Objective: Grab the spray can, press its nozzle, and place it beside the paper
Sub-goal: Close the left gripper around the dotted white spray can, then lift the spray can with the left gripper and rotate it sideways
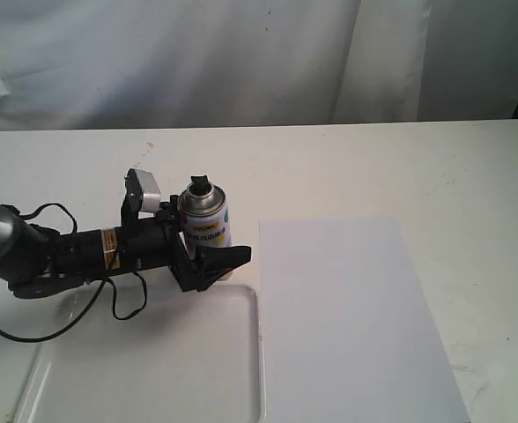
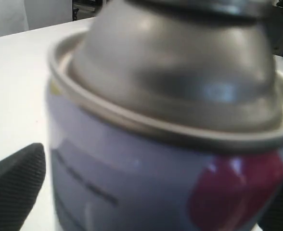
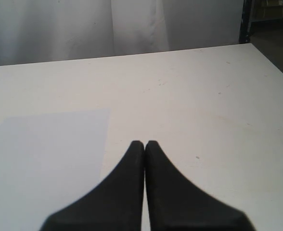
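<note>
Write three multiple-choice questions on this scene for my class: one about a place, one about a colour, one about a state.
1. In the exterior view, the spray can is: A) on the paper; B) left of the paper; C) right of the paper.
2. The nozzle is: A) red; B) black; C) white.
3. The right claw is: A) wide open; B) shut on the can; C) shut, holding nothing.

Answers:
1 B: the can is off the sheet's left edge.
2 B: the button on top of the can is black.
3 C: its fingers meet with nothing between them.
</note>
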`<state>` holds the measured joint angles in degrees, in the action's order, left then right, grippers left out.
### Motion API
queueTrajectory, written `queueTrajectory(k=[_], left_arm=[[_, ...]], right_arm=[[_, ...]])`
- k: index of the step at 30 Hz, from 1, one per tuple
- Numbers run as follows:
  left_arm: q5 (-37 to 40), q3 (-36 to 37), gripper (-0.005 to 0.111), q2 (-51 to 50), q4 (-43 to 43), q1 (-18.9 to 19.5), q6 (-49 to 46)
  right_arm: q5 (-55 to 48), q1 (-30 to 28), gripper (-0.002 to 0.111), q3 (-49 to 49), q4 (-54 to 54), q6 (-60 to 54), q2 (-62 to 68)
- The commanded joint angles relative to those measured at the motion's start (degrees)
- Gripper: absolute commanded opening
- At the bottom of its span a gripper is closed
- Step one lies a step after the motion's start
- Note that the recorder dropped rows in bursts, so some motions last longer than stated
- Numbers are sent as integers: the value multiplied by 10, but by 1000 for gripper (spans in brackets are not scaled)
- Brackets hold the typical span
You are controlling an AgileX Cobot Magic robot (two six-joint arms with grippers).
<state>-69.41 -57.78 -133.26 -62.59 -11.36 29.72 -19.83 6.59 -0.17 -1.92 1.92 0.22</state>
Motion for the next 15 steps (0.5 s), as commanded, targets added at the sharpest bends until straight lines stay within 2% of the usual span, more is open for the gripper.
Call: queueTrajectory(k=[1, 4, 7, 8, 9, 10, 15], left_arm=[[-5, -6, 104, -1, 21, -2, 2], [-5, -6, 94, -1, 22, -2, 2], [-5, -6, 64, -1, 22, -2, 2], [-5, -6, 45, -1, 18, 1, 7], [-5, -6, 31, -1, 14, 1, 18], [-5, -6, 0, -1, 12, 4, 38], [-5, -6, 0, 14, 21, 18, 37]], right_arm=[[1, -3, 0, 2, 5, 2, -2], [1, -3, 0, 2, 5, 2, -2], [1, -3, 0, 2, 5, 2, -2], [1, -3, 0, 2, 5, 2, -2], [1, -3, 0, 2, 5, 2, -2], [1, -3, 0, 2, 5, 2, -2], [1, -3, 0, 2, 5, 2, -2]])
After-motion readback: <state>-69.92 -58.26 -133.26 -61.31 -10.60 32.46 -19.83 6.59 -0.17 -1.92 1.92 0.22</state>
